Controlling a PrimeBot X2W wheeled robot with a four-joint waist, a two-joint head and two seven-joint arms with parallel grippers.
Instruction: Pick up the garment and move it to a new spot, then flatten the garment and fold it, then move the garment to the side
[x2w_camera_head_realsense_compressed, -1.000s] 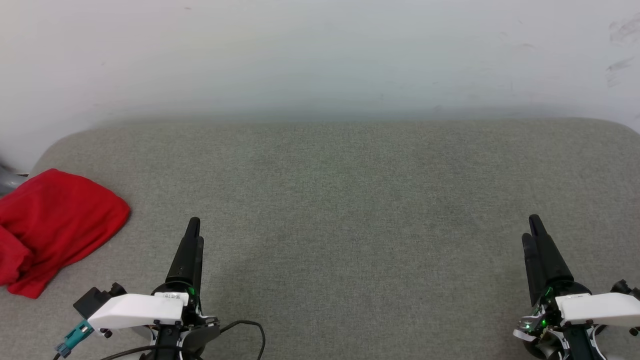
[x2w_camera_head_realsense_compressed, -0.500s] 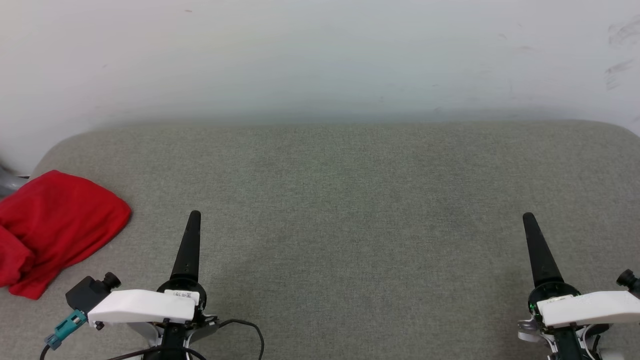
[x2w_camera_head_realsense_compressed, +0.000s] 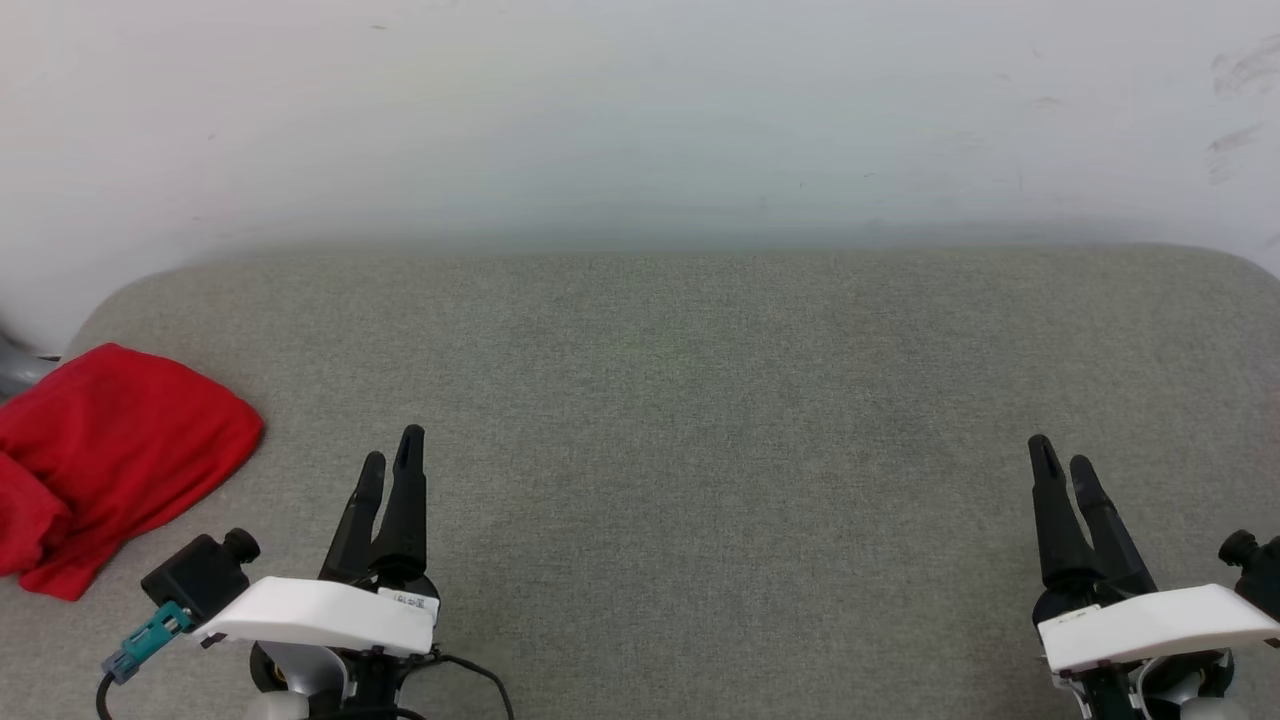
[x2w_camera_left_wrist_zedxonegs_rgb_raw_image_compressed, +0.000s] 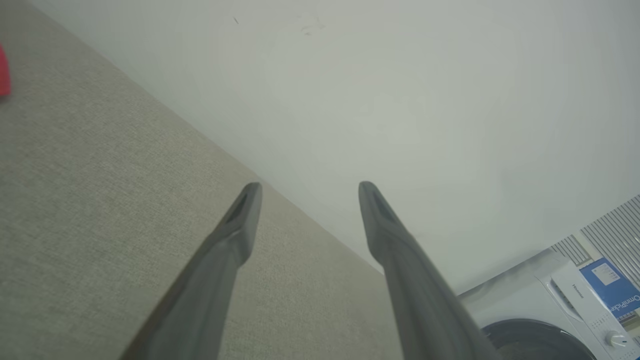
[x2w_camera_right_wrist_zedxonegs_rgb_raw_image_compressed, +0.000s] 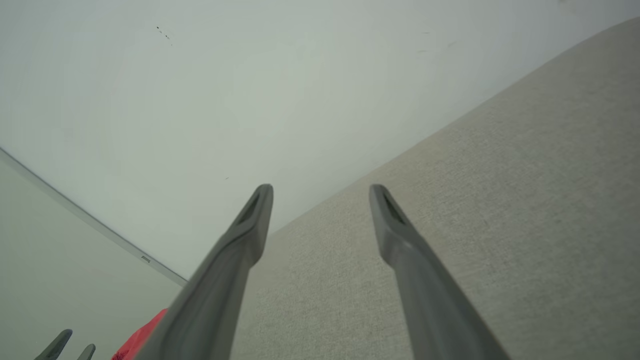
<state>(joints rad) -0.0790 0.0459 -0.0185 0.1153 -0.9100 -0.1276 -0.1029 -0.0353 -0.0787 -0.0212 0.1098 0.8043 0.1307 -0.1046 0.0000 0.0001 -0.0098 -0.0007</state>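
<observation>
Here, left claw (x2w_camera_head_realsense_compressed: 392, 446) and right claw (x2w_camera_head_realsense_compressed: 1059, 451) point forward over the cushion (x2w_camera_head_realsense_compressed: 700, 400), both parted.

You see the garment (x2w_camera_head_realsense_compressed: 110, 450) run off the head view's left edge; the left wrist view catches just a red sliver, its washing machine (x2w_camera_left_wrist_zedxonegs_rgb_raw_image_compressed: 525, 292) cropped at the corner.
</observation>
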